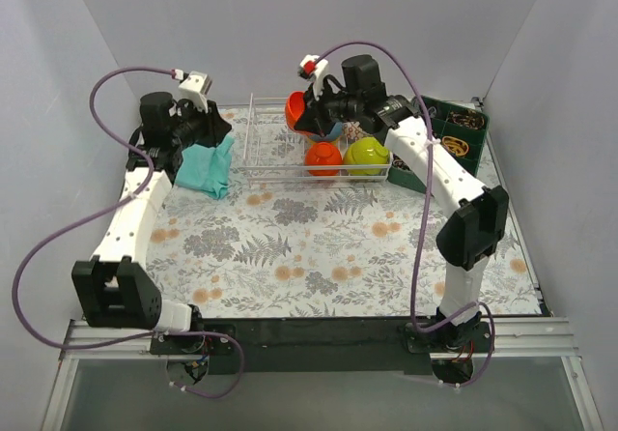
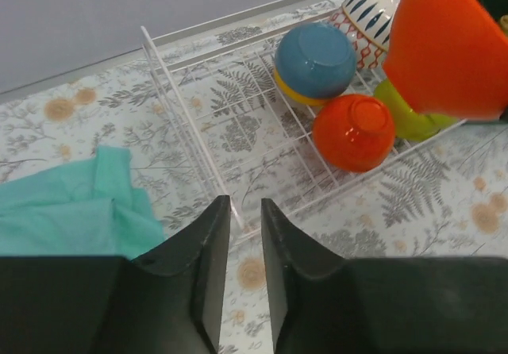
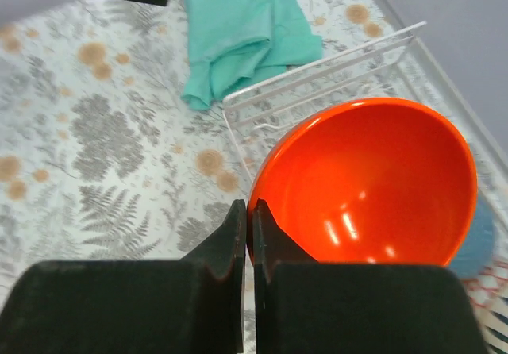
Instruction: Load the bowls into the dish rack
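The white wire dish rack [image 1: 275, 146] stands at the back of the table. In it lie an upturned red-orange bowl [image 2: 353, 132], a lime-green bowl [image 2: 401, 116], a blue bowl [image 2: 315, 59] stacked on a yellow one, and a blue-patterned bowl [image 2: 369, 13]. My right gripper [image 3: 248, 207] is shut on the rim of another red-orange bowl [image 3: 365, 183] and holds it tilted over the rack's left half. My left gripper [image 2: 244, 203] hovers at the rack's left near corner, its jaws a narrow gap apart with nothing between them.
A teal cloth [image 1: 208, 165] lies crumpled left of the rack, under the left wrist. A dark green compartment tray [image 1: 454, 131] of small items sits right of the rack. Grey walls enclose the table on three sides.
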Tool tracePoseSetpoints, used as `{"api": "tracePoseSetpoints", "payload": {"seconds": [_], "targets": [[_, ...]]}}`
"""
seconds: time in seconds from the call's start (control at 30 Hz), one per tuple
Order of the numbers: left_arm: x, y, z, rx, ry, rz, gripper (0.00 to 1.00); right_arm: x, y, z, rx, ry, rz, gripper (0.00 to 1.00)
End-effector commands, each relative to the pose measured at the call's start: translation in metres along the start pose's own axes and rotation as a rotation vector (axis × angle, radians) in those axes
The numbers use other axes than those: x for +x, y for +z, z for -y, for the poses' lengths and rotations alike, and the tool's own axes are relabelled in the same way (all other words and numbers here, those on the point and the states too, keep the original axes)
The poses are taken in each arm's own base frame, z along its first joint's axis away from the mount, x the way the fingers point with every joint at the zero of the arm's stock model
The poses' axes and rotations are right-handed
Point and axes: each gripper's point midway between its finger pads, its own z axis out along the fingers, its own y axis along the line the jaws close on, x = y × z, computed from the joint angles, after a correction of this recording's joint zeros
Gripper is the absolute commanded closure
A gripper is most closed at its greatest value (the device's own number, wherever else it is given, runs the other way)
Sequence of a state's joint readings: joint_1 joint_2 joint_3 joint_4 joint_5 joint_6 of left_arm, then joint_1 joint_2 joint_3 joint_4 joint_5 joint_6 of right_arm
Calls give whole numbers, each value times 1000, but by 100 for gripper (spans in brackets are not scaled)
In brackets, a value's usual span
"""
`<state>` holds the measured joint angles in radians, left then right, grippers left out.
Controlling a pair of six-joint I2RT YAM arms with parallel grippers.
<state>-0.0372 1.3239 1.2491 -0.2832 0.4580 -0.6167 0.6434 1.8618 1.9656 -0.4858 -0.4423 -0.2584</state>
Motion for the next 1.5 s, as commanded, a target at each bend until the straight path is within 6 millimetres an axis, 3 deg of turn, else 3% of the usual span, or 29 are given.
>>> {"api": "tracePoseSetpoints", "payload": {"seconds": [0.0,0.03,0.1,0.17,0.2,0.27,0.3,0.43,0.6,0.67,0.77,1.13,1.47], "targets": [[-22,29,1,92,7,10,95,-22,-4,-4,-299,297,167,99],[-20,35,5,127,1,0,100,-32,-6,1,-334,360,222,99],[-14,51,7,174,0,-24,100,-16,-7,11,-410,441,227,99],[-8,64,19,217,28,-44,100,-19,-13,17,-476,508,264,99],[0,72,22,230,61,-58,100,-4,-8,20,-491,566,249,99],[8,83,33,239,90,-75,100,-2,-12,33,-486,624,294,99],[13,89,37,242,93,-84,100,13,-7,38,-477,677,284,99],[25,114,51,264,104,-113,100,32,4,52,-450,789,304,99],[34,134,41,212,128,-147,100,45,24,66,-446,847,318,99],[37,136,39,206,149,-167,100,38,28,71,-450,829,332,99],[45,135,41,214,167,-189,100,46,37,79,-440,853,330,99],[90,133,69,282,151,-299,100,102,59,77,-417,978,262,99],[118,139,69,282,145,-373,100,112,73,78,-413,970,257,99]]}}
